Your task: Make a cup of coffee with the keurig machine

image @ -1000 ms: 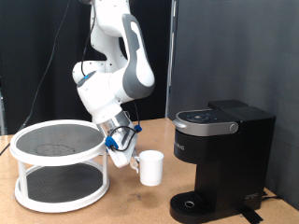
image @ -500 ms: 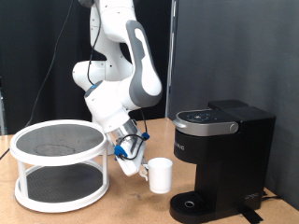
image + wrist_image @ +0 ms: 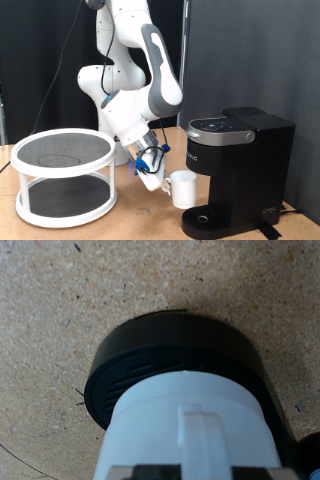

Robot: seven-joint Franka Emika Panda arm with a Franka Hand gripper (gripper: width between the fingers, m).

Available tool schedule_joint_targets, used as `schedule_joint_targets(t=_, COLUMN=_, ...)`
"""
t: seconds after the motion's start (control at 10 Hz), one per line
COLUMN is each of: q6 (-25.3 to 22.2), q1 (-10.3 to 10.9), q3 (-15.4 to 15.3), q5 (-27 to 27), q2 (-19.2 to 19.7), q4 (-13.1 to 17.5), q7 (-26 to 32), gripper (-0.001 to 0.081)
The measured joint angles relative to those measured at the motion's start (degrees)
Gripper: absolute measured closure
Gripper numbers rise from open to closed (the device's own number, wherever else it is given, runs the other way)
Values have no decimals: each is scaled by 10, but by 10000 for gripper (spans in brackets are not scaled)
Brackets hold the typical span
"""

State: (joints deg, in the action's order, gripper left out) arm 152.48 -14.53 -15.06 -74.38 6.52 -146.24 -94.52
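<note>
The cup [image 3: 183,188], a small white mug, hangs just above the table, held by its handle with my gripper [image 3: 156,179] shut on it. It sits close against the front of the black keurig machine [image 3: 238,165], just above and to the exterior view's left of the round drip base [image 3: 205,221]. The machine's lid is down. In the wrist view the cup [image 3: 190,430] fills the foreground with its handle facing the camera. Beyond it lies the black drip base [image 3: 165,345] on the wooden table [image 3: 60,300].
A white two-tier round rack [image 3: 62,175] with a dark mesh top stands on the table at the exterior view's left. The arm's white links [image 3: 135,85] rise behind it. A black curtain hangs at the back.
The arm has carried the cup to the exterior view's right and slightly down, from beside the rack to just in front of the machine above its drip base.
</note>
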Motion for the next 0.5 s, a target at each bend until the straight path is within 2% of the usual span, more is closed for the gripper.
schedule_joint_targets(t=0.5, q6=24, q1=1, q3=-24, q5=-8, q2=23, q4=21, q7=-6, gripper=803)
